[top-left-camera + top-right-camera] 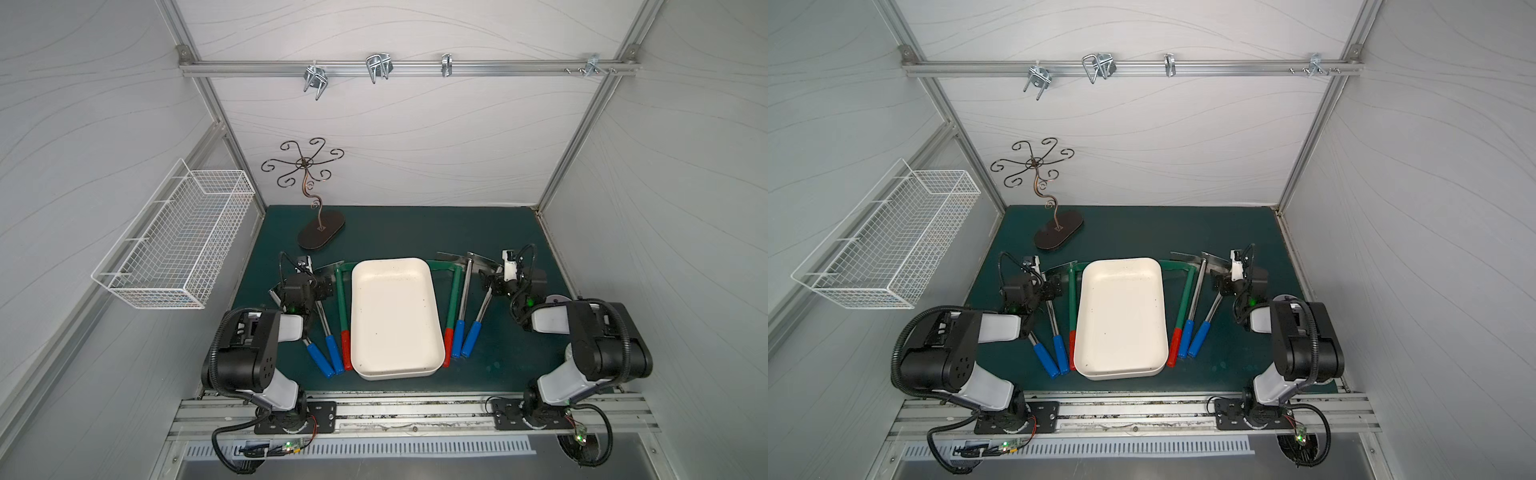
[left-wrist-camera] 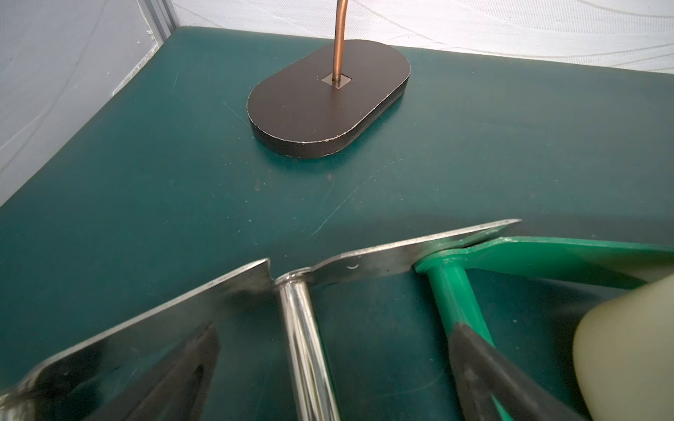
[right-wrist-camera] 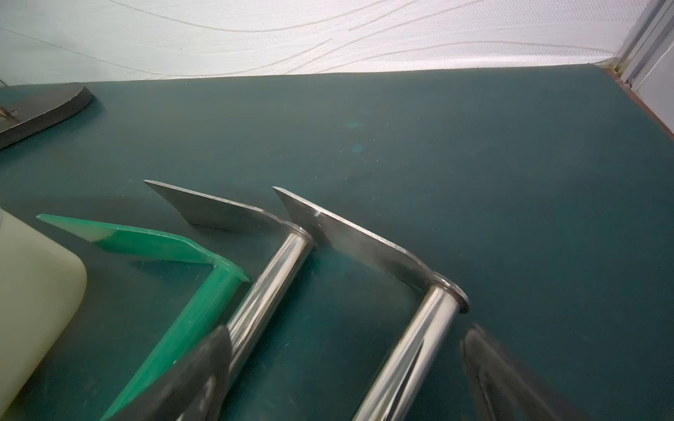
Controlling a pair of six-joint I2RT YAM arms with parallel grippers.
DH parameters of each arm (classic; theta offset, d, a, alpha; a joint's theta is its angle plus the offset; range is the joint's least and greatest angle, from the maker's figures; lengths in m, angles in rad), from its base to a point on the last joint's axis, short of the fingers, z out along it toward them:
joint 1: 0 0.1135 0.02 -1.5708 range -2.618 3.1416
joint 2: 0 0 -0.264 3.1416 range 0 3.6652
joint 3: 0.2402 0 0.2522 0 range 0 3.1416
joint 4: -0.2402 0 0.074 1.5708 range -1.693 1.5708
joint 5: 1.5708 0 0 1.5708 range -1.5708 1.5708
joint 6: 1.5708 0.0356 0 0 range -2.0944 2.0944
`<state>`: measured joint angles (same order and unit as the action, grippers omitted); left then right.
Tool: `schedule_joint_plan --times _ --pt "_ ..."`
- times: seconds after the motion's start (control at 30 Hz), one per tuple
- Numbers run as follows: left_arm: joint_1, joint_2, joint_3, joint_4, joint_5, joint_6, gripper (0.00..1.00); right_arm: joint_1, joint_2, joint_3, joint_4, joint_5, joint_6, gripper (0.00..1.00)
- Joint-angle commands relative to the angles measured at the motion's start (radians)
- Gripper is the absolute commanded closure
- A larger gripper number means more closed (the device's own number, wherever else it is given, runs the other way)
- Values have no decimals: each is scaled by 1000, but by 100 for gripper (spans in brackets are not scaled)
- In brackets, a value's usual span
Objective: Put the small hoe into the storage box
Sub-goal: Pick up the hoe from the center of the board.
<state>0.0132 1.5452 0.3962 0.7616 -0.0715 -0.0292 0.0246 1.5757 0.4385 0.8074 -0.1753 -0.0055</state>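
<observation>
Storage box (image 1: pixel 395 316) central, hoes (image 1: pixel 464 295) at 3 and 9 o'clock, left gripper (image 2: pixel 335 328) and right gripper (image 3: pixel 348 330) jaws spread wide, empty

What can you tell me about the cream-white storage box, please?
The storage box is a shallow cream-white tray, seemingly plastic, rectangular with rounded corners and a low rim. It holds nothing but a few dark specks. It lies flat on the green mat, one green-shafted hoe close along its left side, a second green-shafted hoe along its right; contact is unclear.
</observation>
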Motion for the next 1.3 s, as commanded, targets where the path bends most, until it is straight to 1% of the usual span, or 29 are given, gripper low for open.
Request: schedule_joint_plan --times 0.0,0.73,0.87,1.0,1.17,1.27 --pt "7 6 31 62 -11 11 0 -3 10 0 22 3 4 1" --pt "6 7 30 63 -13 11 0 -2 10 1 20 6 3 1" --pt "7 7 29 65 -11 9 0 26 8 13 -7 34 -25 1" --pt "8 7 31 65 -11 7 0 26 10 13 -7 34 -24 1" --pt "7 7 30 66 -13 8 0 1 9 2 16 -7 -4 1" --pt "-2 7 28 70 -31 12 0 1 8 3 13 -5 -5 1"
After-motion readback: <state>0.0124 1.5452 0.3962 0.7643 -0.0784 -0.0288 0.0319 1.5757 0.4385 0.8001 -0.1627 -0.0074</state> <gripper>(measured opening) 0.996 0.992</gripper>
